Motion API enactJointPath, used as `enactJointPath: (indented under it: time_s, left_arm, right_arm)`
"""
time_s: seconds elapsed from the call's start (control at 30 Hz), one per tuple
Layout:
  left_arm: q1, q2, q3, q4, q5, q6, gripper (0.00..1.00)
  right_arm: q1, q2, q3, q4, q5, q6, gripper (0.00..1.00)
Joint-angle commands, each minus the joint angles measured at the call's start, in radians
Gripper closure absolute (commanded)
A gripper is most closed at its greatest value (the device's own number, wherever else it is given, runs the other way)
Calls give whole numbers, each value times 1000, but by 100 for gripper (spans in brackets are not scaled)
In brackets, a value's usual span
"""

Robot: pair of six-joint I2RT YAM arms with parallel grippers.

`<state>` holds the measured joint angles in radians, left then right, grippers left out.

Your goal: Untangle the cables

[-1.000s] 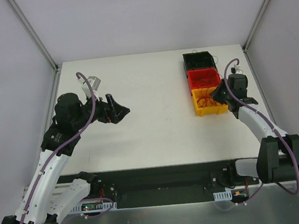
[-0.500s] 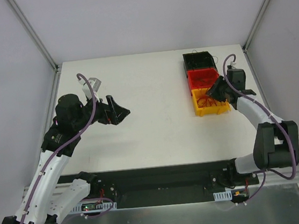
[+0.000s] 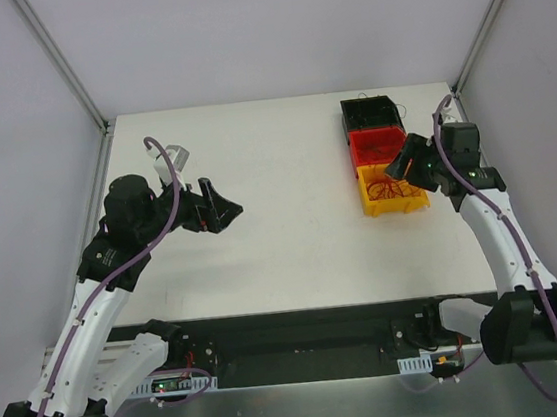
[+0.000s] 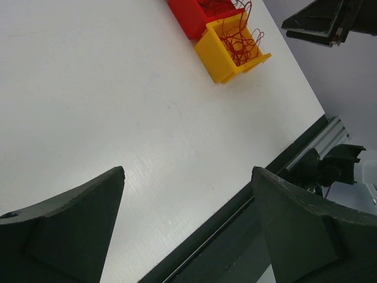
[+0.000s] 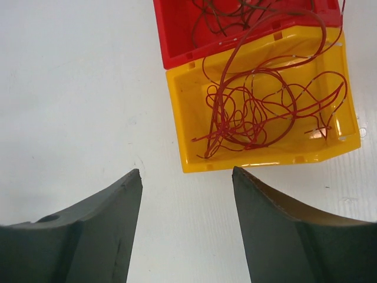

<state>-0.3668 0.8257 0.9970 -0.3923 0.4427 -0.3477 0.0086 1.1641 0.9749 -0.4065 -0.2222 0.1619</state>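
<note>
The cables (image 5: 265,112) are thin red wires in a loose tangle inside the yellow bin (image 5: 259,160). One long loop runs over into the red bin (image 5: 174,41), where a few darker strands (image 5: 235,12) also lie. From above, the tangle (image 3: 389,189) sits in the yellow bin (image 3: 368,201). My right gripper (image 5: 187,171) hangs open above the table just beside that bin, holding nothing; in the top view it (image 3: 398,168) hovers over the bins. My left gripper (image 3: 223,203) is open and empty over the table's left half, far from the bins (image 4: 187,170).
A black bin (image 3: 368,113) stands behind the red bin (image 3: 364,146), the three in a row at the back right. The left wrist view shows the yellow bin (image 4: 221,56), the table's near edge and the dark rail (image 4: 235,236) beyond it.
My right gripper has gone from shut to open and has risen. The left arm has barely moved.
</note>
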Motion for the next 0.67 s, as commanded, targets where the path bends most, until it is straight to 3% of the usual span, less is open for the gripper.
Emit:
enactJointPath:
  time_s: [0.0,0.17,0.37,0.47,0.63]
  left_arm:
    - [0,-25,11,4,-2,18,11]
    - [0,-80,17,3,-1,24,11]
    - [0,-262,-47,130,-16,56,4]
    - [0,-376,-106,190,-88,44,1]
    - [0,-482,-179,257,-160,29,1]
  right_arm:
    - [28,-84,94,-107,10,-73,34]
    - [91,-203,140,-173,50,-142,24]
    - [157,-533,13,-59,38,-219,11]
    - [157,-647,-30,-37,27,-243,0]
    - [157,-843,-157,73,58,-197,4]
